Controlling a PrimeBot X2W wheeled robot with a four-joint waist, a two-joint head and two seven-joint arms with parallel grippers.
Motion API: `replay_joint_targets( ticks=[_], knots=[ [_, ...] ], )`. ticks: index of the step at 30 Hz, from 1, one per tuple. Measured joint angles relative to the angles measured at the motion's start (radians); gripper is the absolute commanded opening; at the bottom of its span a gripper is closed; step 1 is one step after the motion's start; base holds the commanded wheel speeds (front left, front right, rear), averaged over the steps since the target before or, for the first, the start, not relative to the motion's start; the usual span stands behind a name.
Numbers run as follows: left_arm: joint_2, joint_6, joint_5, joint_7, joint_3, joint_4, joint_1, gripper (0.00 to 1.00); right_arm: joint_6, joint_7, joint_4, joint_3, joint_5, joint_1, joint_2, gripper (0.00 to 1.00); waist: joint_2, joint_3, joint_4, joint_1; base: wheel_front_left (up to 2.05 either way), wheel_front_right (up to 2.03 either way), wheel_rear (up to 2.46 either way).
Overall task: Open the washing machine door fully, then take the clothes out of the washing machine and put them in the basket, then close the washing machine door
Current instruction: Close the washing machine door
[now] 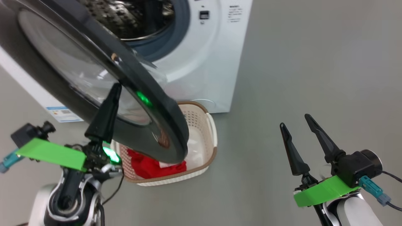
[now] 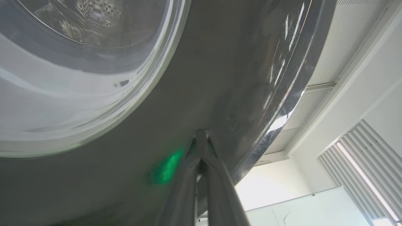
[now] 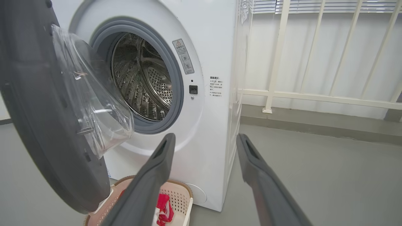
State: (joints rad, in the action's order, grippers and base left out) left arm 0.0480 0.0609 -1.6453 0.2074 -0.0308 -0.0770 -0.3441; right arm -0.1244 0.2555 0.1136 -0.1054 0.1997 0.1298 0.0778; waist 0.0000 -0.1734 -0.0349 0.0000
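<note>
Head view: the door (image 1: 78, 69) stands swung out from the washer (image 1: 201, 62), taking up the frame from 9 to 12 o'clock, its black rim sweeping down toward the centre. The steel drum (image 1: 125, 15) shows at 12 o'clock behind it. The basket (image 1: 209, 131) sits on the grey floor (image 1: 314, 78) just in front of the washer, near 6 o'clock, partly hidden under the door's lower edge. The clothes (image 1: 147, 166), red with a bit of white, lie inside it at the near end.

The left gripper (image 1: 115, 89) rises from 8 o'clock with its two fingers pressed together into one dark point. In the left wrist view that point rests against the door's glossy rim, next to a green glow reflected on it, with the glass bowl at 10 o'clock.

The right gripper (image 1: 294, 121) hangs at 4 o'clock, well apart from the washer and basket, over bare floor, fingers spread wide with nothing between them. In the right wrist view they frame the washer's lower front; the door is at 9 o'clock, the basket with clothes at 6 o'clock, and a white railing (image 3: 282, 62) at 2 o'clock.
</note>
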Motion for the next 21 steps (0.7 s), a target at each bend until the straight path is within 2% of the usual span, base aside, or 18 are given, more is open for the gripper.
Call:
replay_joint_targets(
  ticks=[10,21],
  knots=[
    [-0.005,0.0,0.015,-0.061,0.003,0.071,-0.125,0.0,0.0,0.0,-0.007,0.001,0.002,0.015,-0.011,1.0,0.0,-0.049,-0.086,0.0,0.0,0.0,0.0],
    [-0.007,-0.013,0.036,-0.092,0.004,0.169,-0.276,0.0,0.0,0.0,-0.015,0.0,0.002,0.049,-0.015,1.0,0.0,-0.11,-0.143,0.0,0.0,0.0,0.0]
  ],
)
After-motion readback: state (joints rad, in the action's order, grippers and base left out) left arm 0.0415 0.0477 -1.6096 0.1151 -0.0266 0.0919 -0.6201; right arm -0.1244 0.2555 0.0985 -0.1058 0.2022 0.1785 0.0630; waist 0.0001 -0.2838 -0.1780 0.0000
